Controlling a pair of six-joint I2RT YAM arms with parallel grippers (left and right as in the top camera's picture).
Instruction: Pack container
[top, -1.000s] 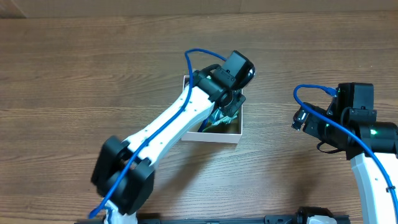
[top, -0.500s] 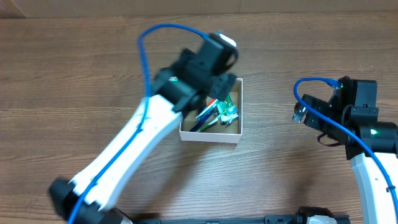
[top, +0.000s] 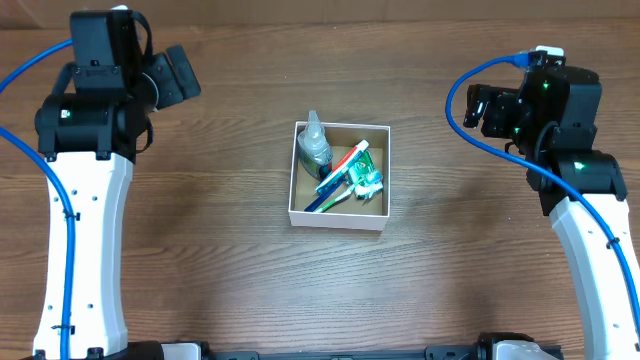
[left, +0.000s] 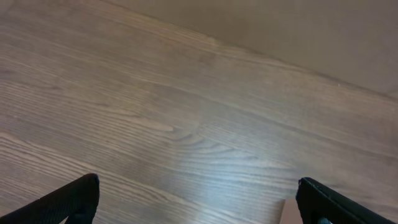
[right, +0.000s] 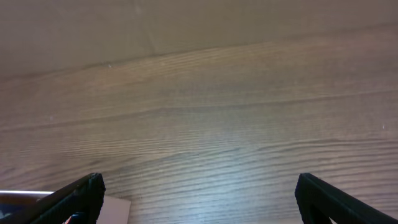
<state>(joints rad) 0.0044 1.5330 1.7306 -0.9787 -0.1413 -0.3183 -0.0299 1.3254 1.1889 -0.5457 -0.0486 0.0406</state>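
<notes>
The container (top: 337, 219), a small square box with white walls and a brown inside, sits mid-table. Inside it lie a clear bottle (top: 314, 149), toothbrushes (top: 334, 188), a red-and-white tube (top: 350, 160) and a green packet (top: 368, 178). My left gripper (top: 180, 76) hangs far to the upper left of the box, open and empty; its wrist view (left: 202, 202) shows bare wood between the wide-apart fingers. My right gripper (top: 479, 106) is at the upper right, also open and empty (right: 202, 199). A pale corner of the container (right: 112, 210) shows at the bottom left of the right wrist view.
The wooden table (top: 240, 270) runs all round the box. Blue cables (top: 460, 95) loop off both arms. A pale wall or floor strip (left: 298, 31) lies past the table's far edge.
My left arm has swung from over the container back to the far left, and its gripper has opened, leaving the items in the box. My right arm has moved forward and up a little.
</notes>
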